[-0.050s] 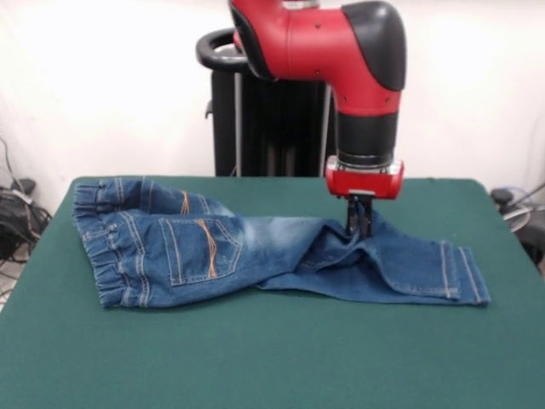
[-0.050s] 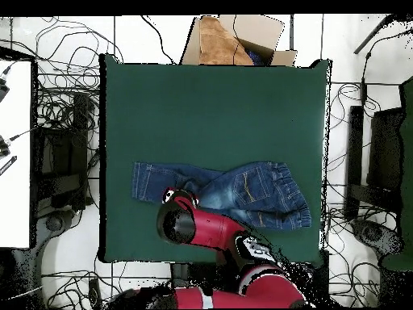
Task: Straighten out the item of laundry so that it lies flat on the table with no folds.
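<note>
Jeans (image 1: 204, 247) lie crumpled, legs overlapping toward three o'clock; gripper (image 1: 358, 223) is clamped on a fold there. Best drag slowly outward, low over the table (image 1: 255, 358).

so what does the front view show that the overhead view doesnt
Only the front view shows the gripper down at the jeans near the knee, and the orange pocket stitching plainly. Only the overhead view shows the whole table outline and the cardboard box beyond it; there the arm hides the gripper. Both show the jeans lying lengthwise, legs overlapped and folded, not flat.
</note>
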### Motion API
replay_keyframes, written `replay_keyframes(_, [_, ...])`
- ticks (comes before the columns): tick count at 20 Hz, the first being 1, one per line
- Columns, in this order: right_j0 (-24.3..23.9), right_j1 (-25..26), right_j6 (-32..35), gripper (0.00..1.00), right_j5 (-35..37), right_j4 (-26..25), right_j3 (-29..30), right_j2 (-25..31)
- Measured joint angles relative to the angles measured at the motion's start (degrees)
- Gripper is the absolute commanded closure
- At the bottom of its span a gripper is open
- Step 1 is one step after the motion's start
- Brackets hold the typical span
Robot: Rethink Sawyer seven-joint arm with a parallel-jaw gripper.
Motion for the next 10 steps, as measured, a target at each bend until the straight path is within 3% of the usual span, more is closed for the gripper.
replay_keyframes(10, [-1.07,-4.26,0.00,1.00,2.42,2.64,-2.24,-0.01])
